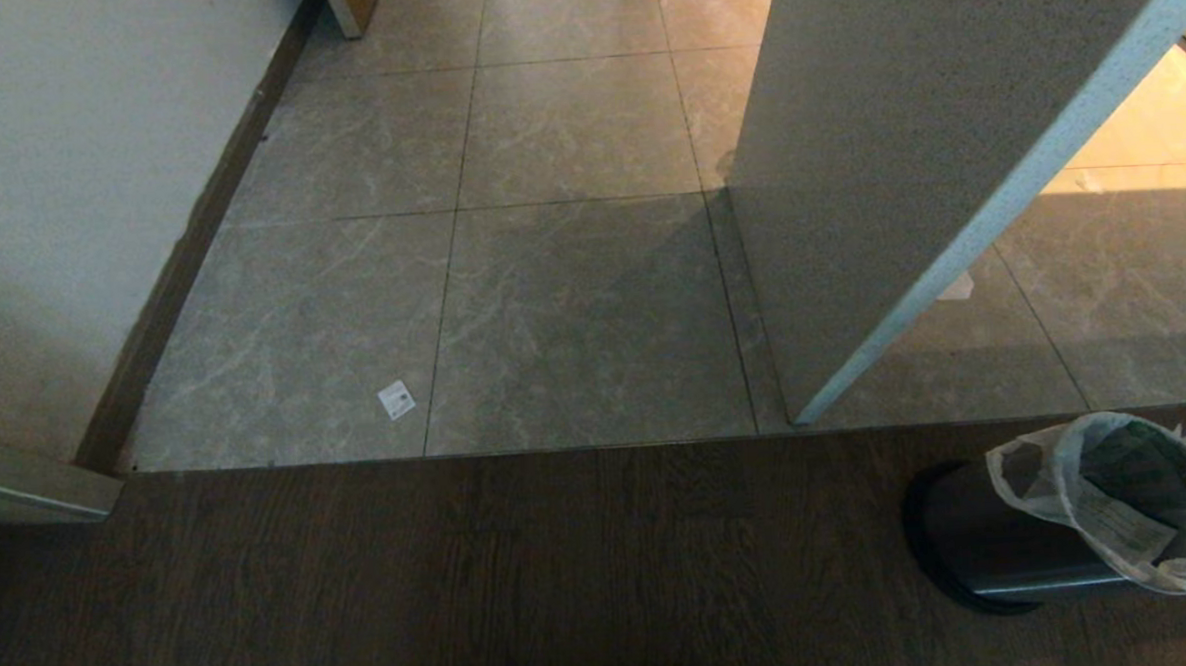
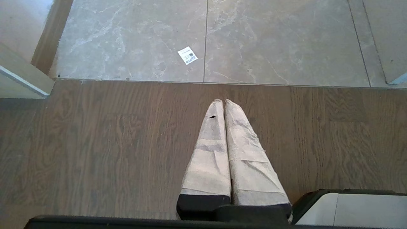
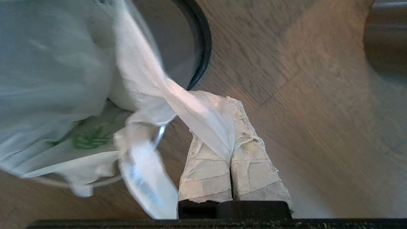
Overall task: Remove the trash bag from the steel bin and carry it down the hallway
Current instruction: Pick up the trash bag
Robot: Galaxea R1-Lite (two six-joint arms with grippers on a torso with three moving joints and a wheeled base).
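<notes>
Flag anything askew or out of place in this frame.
The steel bin leans over on the wooden floor, the trash bag spilling from its mouth. A stray paper label lies on the hallway tiles.

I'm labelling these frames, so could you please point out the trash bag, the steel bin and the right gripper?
trash bag (image 1: 1110, 486): head view, on its translucent side above the bin.
steel bin (image 1: 972, 542): head view, on its dark metal body.
right gripper (image 3: 230, 127): right wrist view, between its fingertips, shut on the bag's handle.
</notes>
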